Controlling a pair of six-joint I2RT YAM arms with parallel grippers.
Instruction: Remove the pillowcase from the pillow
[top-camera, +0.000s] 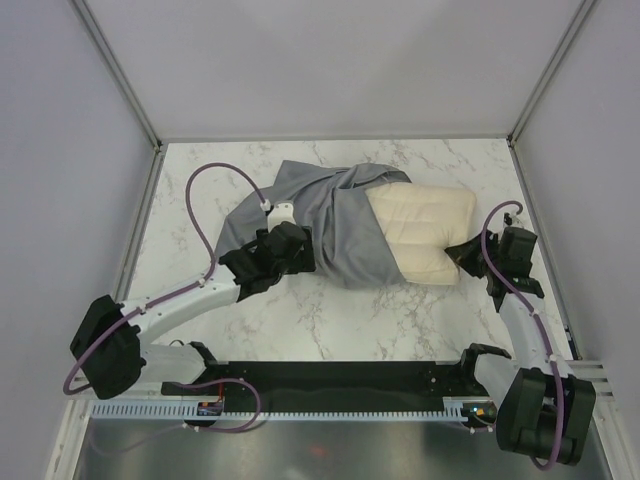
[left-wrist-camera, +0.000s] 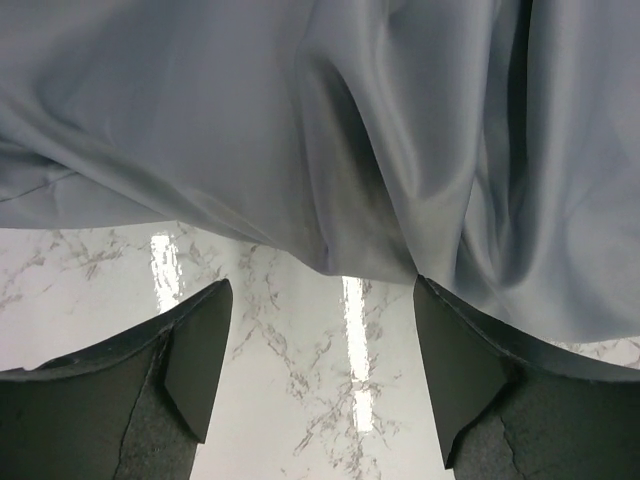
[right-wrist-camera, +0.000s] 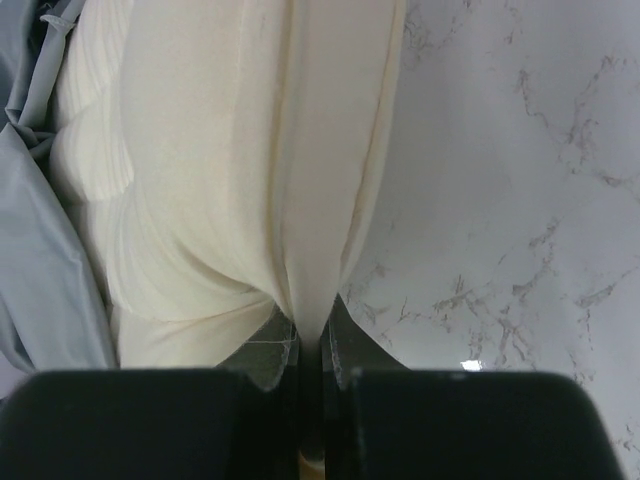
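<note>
At the left, the left arm reaches in from the near left corner of the marble bench (top-camera: 300, 320), with a purple cable (top-camera: 200, 215) looping above it. The left gripper (top-camera: 298, 243) sits at the near left edge of the grey pillowcase (top-camera: 340, 215). In the left wrist view this gripper (left-wrist-camera: 320, 285) is open. Its two dark fingers (left-wrist-camera: 195, 350) stand well apart, and only the bare bench (left-wrist-camera: 300, 380) shows between them. The pillowcase (left-wrist-camera: 300, 120) hangs in smooth folds across the top of that view. Its lower fold comes down to the tip of one finger, but it cannot be told whether the two touch. No cloth is clamped.

In the middle, the pillowcase lies bunched and creased. A loose part trails toward the back left, and the rest is wrapped around the left end of the pillow (top-camera: 420, 230).

The cream pillow lies flat on the bench, right of centre. Its right part is bare and sticks out of the mouth of the pillowcase. Its surface shows faint puffy ridges.

At the right, the right arm comes up from the near right corner, and the right gripper (top-camera: 462, 250) meets the pillow's right edge. In the right wrist view this gripper (right-wrist-camera: 310, 340) is closed, pinching a thin fold of the pillow (right-wrist-camera: 200, 150) tight between its fingers. A strip of the pillowcase (right-wrist-camera: 40, 250) shows at the left edge of that view, and the bench (right-wrist-camera: 500, 200) fills the right side.
</note>
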